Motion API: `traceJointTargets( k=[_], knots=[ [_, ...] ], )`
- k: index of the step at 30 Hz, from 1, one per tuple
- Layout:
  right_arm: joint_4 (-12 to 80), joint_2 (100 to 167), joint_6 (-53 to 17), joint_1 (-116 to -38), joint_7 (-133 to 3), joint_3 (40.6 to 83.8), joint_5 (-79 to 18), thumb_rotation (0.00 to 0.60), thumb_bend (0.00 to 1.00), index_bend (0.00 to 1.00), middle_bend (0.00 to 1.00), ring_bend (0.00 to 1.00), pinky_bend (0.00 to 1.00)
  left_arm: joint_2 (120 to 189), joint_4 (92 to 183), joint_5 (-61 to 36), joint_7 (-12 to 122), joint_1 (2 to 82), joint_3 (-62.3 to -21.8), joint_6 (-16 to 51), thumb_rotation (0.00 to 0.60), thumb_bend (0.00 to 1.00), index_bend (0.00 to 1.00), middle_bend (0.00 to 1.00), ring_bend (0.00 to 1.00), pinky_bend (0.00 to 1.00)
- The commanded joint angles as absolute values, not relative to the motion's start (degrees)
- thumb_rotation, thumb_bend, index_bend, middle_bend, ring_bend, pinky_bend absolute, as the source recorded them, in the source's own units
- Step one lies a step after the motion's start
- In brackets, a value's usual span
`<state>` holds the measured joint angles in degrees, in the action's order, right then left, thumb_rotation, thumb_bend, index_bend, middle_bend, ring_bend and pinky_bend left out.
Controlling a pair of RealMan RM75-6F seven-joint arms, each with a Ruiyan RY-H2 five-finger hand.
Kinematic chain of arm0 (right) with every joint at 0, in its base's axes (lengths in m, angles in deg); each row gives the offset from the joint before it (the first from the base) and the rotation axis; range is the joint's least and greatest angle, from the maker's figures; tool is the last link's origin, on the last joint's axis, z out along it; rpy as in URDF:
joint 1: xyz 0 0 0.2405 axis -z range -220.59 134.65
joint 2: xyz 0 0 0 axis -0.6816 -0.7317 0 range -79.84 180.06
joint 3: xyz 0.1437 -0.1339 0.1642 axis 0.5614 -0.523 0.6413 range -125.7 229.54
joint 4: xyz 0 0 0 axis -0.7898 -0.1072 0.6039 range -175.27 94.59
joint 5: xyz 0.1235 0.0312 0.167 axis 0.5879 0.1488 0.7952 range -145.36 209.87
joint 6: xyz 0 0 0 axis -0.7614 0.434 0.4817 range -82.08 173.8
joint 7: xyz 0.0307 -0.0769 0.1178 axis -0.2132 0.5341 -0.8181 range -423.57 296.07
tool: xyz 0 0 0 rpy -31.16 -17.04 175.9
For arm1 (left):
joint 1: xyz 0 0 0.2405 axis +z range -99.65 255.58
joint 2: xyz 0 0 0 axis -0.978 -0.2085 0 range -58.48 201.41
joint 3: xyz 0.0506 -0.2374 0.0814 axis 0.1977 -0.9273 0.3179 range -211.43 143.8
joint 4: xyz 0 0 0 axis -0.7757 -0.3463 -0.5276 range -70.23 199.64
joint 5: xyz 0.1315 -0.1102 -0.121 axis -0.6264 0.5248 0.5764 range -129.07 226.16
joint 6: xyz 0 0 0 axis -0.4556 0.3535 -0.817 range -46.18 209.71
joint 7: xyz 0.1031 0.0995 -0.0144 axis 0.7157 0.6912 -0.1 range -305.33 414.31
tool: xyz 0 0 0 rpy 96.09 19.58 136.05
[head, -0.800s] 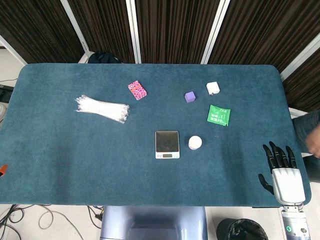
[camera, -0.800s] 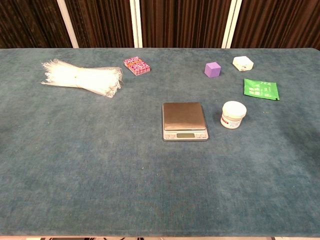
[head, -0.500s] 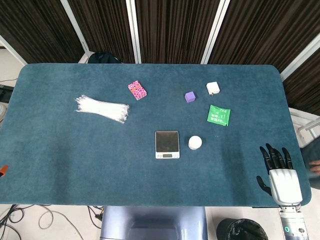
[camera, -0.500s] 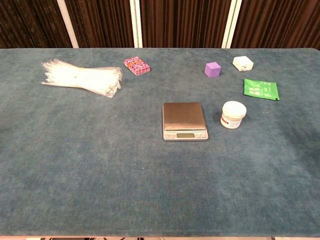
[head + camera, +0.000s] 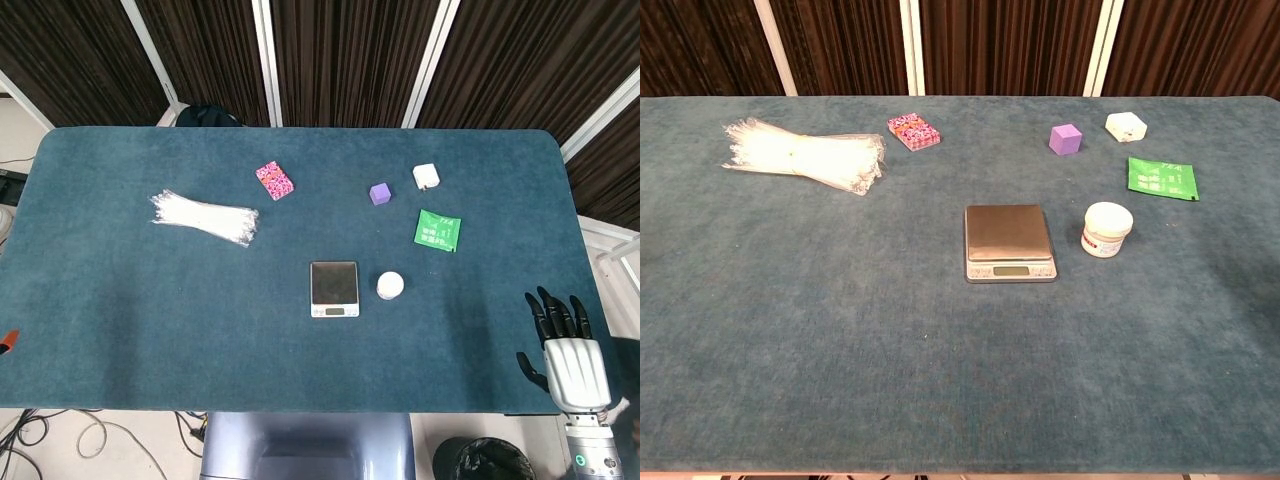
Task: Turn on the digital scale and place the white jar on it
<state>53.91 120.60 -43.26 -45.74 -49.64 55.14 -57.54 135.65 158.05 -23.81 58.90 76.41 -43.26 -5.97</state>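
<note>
The digital scale (image 5: 333, 288) (image 5: 1008, 241) lies flat near the middle of the blue table, its steel platter bare. Just to its right stands the white jar (image 5: 390, 285) (image 5: 1106, 229), upright with its lid on. My right hand (image 5: 566, 343) hovers at the table's front right corner in the head view, fingers spread and holding nothing, far from the jar. It does not show in the chest view. The left hand's tip just shows at the head view's left edge.
A bundle of clear plastic ties (image 5: 205, 217) (image 5: 805, 154) lies at the left. A pink patterned box (image 5: 274, 180), a purple cube (image 5: 379, 193), a small white box (image 5: 426, 176) and a green packet (image 5: 438, 230) sit behind the scale.
My right hand shifted slightly along the table's front right corner, first inward, then back out. The scale, jar and other objects have not moved.
</note>
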Motion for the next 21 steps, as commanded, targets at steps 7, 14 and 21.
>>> traceJointTargets(
  k=[7,14,21],
  knots=[
    [53.84,117.79,-42.66,-47.74,-67.33,53.09,-64.03,0.6,0.35,0.13,0.16,0.27,0.16,134.9,158.85,-24.54,57.61,77.53,-43.63,-8.47,0.6,0.12,0.0,0.0,0.0,0.0],
    [50.41,116.22,-36.94,-54.76,-73.5,53.63,-69.76,0.6,0.64,0.24,0.57,0.68,0.7,135.06,159.07,-24.49,58.14,77.34,-43.31,-7.8,0.6,0.12,0.0,0.0,0.0,0.0],
    [53.33,118.02,-26.53,-61.83,-66.75,55.73,-68.77,0.6,0.82,0.24,0.76,0.82,0.75,135.48,158.43,-23.39,58.68,76.9,-43.58,-6.8,0.6,0.12,0.0,0.0,0.0,0.0]
  ],
)
